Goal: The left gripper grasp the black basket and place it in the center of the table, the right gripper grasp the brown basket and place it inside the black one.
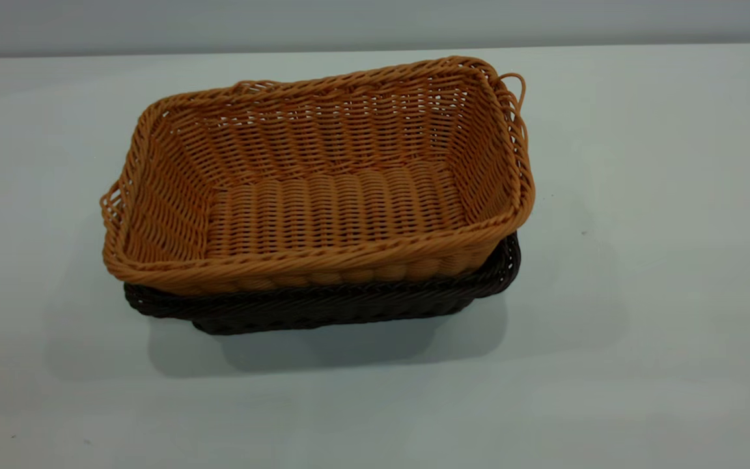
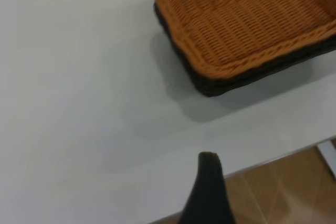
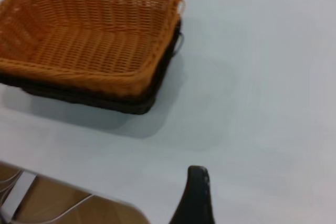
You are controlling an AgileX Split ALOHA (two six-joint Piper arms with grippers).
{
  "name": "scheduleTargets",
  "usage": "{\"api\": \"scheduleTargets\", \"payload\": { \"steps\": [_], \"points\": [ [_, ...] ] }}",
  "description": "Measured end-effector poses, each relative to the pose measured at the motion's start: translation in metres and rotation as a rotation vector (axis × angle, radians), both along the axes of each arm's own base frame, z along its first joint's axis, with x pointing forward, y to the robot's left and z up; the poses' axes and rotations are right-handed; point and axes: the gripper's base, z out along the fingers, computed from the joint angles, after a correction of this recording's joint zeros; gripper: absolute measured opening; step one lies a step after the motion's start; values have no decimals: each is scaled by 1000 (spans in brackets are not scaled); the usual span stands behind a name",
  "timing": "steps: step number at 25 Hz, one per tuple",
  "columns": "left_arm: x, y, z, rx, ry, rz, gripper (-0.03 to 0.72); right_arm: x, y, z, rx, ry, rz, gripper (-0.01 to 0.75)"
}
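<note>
Left claw (image 2: 208, 182) hangs over the worktop's (image 1: 661, 163) near edge, only one dark finger in its wrist view, so whether it is released or clenched cannot be told. Well apart from it sits the black basket (image 1: 349, 306), with the brown basket (image 1: 323, 189) nested inside, slightly askew. Right claw (image 3: 195, 192) likewise shows one finger, but is open, holding nothing visible. Both placements look done; apparently nothing is left.
</note>
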Motion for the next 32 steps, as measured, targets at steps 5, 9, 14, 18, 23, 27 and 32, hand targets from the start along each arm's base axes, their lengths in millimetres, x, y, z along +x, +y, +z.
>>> {"api": "scheduleTargets", "payload": {
  "steps": [5,9,14,18,23,27,32],
  "points": [
    [3,9,-4,10,19,121,537,0,-1,-3,-8,3,-15,586],
    [4,13,-4,8,21,181,537,0,-1,-3,-5,4,-17,586],
    [4,14,-4,10,20,196,535,0,-1,-3,-5,4,-17,586],
    [4,14,-4,9,20,196,528,0,-1,-3,-5,4,-17,586],
    [4,14,-4,9,20,196,527,0,-1,-3,-5,4,-17,586],
    [4,16,-4,29,17,203,527,0,-1,-3,-5,4,-17,586],
    [4,19,-5,10,23,266,527,0,-1,-3,-4,5,-18,586]
  ]
}}
